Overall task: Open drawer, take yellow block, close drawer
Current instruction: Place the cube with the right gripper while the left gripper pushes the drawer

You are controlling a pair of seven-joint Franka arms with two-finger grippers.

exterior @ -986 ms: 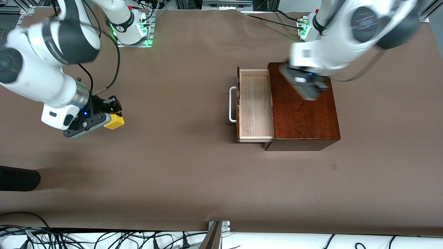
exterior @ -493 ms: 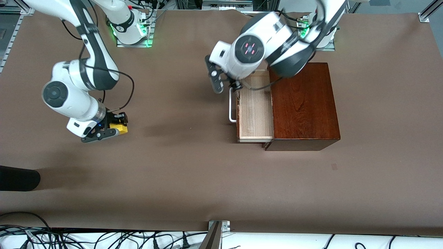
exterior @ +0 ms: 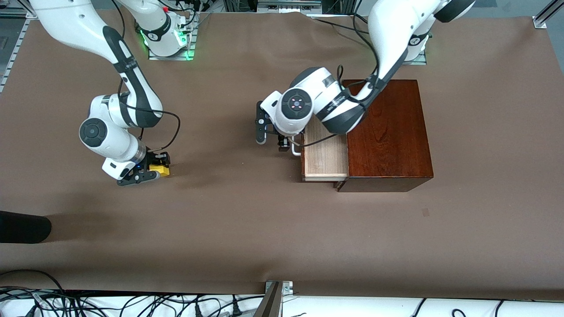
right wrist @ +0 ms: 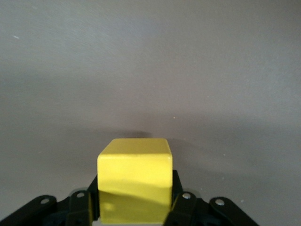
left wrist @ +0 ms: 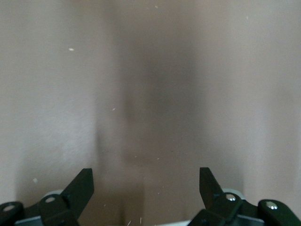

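Note:
The drawer (exterior: 325, 155) of the dark reddish-brown wooden box (exterior: 387, 132) stands pulled out, and the pale inside that shows is bare. A short end of its white handle (exterior: 295, 151) shows; the left arm covers the rest. My left gripper (exterior: 271, 137) is low in front of that handle, open, with only table between its fingers (left wrist: 83, 182). The yellow block (exterior: 160, 169) is held low over the table toward the right arm's end, with my right gripper (exterior: 154, 171) shut on it. The right wrist view shows the yellow block (right wrist: 135, 181) filling the gap between the fingers (right wrist: 77, 207).
A black rounded object (exterior: 22, 226) pokes in at the table edge toward the right arm's end, nearer the front camera. Cables (exterior: 132, 304) and a metal bracket (exterior: 275, 293) lie along the near edge. The brown table (exterior: 229, 207) spreads between the block and the box.
The left arm swung from above the box down to the front of the drawer handle. The right gripper came lower and nearer the drawer's end with the yellow block in it.

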